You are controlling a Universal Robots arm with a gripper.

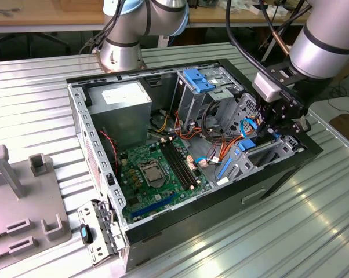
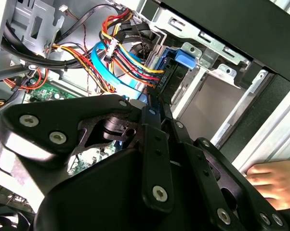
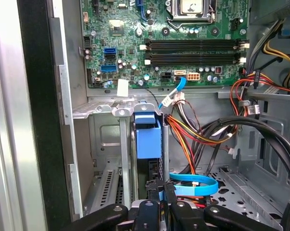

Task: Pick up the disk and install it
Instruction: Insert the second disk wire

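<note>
An open computer case point(image 1: 279, 168) lies on its side on the ribbed metal counter point(image 1: 313, 231), with its green motherboard point(image 1: 157, 168) facing up. The arm's gripper point(image 1: 279, 124) reaches down into the end of the case nearest the counter's edge at the exterior view's right, over the metal drive bay point(image 1: 267, 152).

The disk point(image 3: 148, 137) stands on edge in that bay, slotted between the bay's grey metal walls, with its bright blue carrier rail showing at the top. In the first wrist view the black jaws appear drawn close together around the lower end of the disk, their tips just beside its edge, though whether they actually pinch it cannot be told from these views. In the second wrist view the gripper point(image 2: 157, 108) points at the blue carrier point(image 2: 183, 60), beside a bundle of coloured cables point(image 2: 130, 62).

A flat blue data cable point(image 3: 195, 185) curls on the case floor just beside the bay. A fixed blue bracket point(image 1: 199, 80) sits atop the tall drive cage deeper in the case. A person's hand point(image 2: 275, 180) rests outside the case on the counter.
</note>
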